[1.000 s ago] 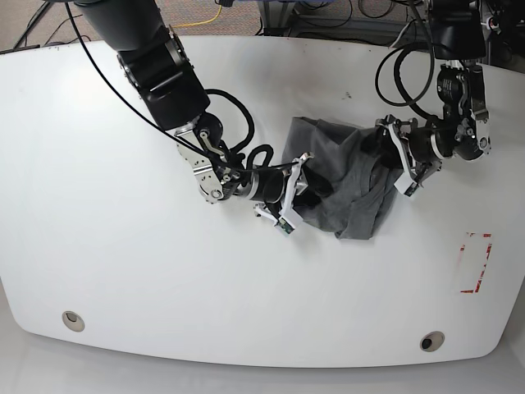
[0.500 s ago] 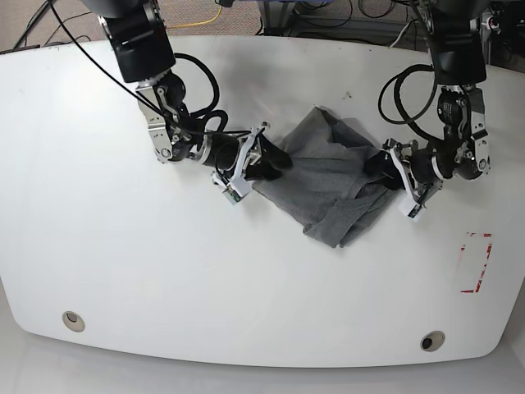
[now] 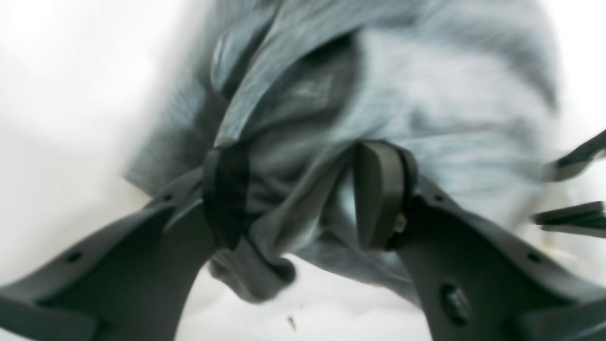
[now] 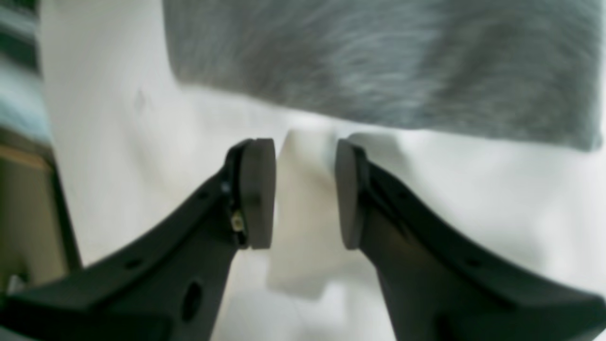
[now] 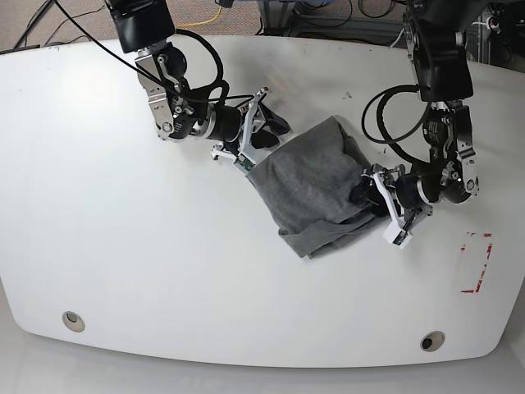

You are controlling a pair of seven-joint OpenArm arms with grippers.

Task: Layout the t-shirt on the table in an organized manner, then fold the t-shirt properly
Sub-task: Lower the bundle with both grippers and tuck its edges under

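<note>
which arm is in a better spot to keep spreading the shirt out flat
Left. The left gripper has bunched cloth of the t-shirt between its fingers, so it can pull right away. The right gripper is open over bare table beside the shirt's edge, holding nothing.

Left gripper jaws parted, cloth between them; right gripper jaws parted, empty.

t-shirt motion-blurred and cut off at the top edge, right wrist view likewise smeared
</note>
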